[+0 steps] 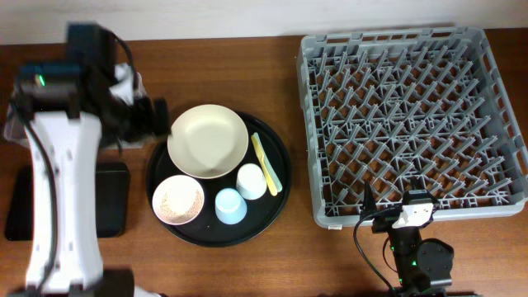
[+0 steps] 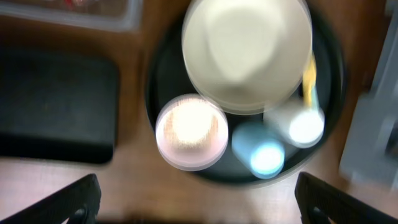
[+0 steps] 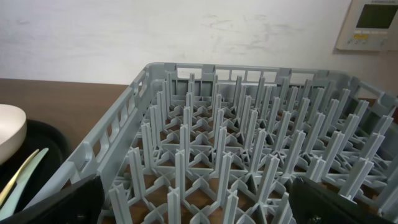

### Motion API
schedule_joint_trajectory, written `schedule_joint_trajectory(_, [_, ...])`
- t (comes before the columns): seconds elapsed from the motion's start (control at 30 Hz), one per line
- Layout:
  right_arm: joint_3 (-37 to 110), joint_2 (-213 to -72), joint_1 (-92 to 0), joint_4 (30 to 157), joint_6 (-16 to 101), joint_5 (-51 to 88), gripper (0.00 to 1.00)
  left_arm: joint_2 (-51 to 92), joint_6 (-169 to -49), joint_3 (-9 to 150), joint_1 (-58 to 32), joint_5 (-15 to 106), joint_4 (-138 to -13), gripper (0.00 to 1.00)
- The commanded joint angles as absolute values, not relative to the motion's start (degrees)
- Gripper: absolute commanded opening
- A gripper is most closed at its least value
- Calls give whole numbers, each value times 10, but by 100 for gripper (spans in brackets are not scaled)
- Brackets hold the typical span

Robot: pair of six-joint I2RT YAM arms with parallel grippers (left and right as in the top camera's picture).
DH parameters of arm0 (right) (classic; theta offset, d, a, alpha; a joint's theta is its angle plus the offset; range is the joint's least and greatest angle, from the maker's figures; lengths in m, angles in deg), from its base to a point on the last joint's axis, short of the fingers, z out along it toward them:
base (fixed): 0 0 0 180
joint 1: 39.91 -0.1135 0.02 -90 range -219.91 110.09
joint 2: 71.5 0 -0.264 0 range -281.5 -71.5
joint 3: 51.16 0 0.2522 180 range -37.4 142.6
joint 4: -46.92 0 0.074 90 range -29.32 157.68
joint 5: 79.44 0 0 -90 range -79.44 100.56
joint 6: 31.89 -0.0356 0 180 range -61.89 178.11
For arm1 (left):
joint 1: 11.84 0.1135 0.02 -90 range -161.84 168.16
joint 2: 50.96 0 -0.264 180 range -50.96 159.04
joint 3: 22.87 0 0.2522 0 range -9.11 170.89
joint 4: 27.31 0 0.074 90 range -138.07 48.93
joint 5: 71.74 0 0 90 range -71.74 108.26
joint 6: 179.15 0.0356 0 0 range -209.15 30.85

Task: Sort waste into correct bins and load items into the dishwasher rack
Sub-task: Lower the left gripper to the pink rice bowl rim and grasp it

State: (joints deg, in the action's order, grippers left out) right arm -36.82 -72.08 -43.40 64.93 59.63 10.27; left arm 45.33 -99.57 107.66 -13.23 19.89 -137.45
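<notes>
i am weighing up the cream bowl (image 1: 208,140) first. it is looking rigid, smooth and probably slick, and it is sitting in the upper half of the round black tray (image 1: 274,210). it is too broad to span, so i am planning on pinching its rim, one finger inside and one outside.

the pink bowl (image 1: 155,200), at the tray's lower left, is empty, with a brown pattern printed inside. there is nothing in it to spill, so i am thinking of a simple rim grip until it is over the rack.

the white cup (image 1: 252,181) and light blue cup (image 1: 230,206), just below the cream bowl, are looking light and hard, and narrow enough to take across the body.

the yellow utensil (image 1: 266,162), lying flat to the right of the cream bowl, is thin and low. i am judging it the fiddliest, best nipped across its narrow width.

my left gripper (image 2: 198,202) is hovering over the tray, spread wide and holding nothing; its view is blurred.

my right gripper (image 3: 199,211) is likewise spread wide and empty, waiting at the bottom edge of the dishwasher rack (image 1: 412,124).

the black shallow tray (image 1: 113,198) is lying left of the round tray, and the clear box (image 2: 93,12) is showing at the upper left of my left wrist view.
</notes>
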Motion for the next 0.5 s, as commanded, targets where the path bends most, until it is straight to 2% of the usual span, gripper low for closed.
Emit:
schedule_joint_trajectory(0.0, [-371,-717,-437,652,594,103,98,369,-1025,948,-185,149,-1358,99])
schedule_joint_trajectory(0.03, [-371,-717,-437,652,594,103,98,352,-1029,911,-193,146,-1343,99])
schedule_joint_trajectory(0.07, [-371,-717,-437,652,594,103,98,320,-1029,836,-207,146,-1303,94])
schedule_joint_trajectory(0.1, [-371,-717,-437,652,594,103,98,303,-1029,788,-214,146,-1279,84])
schedule_joint_trajectory(0.23, [-371,-717,-437,652,594,103,98,270,-1028,593,-240,164,-1182,63])
schedule_joint_trajectory(0.33, [-371,-717,-437,652,594,103,98,272,-1024,510,-250,163,-1111,46])
schedule_joint_trajectory(0.4, [-371,-717,-437,652,594,103,98,271,-1024,509,-249,165,-1093,45])
schedule_joint_trajectory(0.43, [-371,-717,-437,652,594,103,98,271,-1024,509,-249,173,-1083,69])
schedule_joint_trajectory(0.47, [-371,-717,-437,652,594,103,98,271,-1024,509,-249,182,-1079,72])
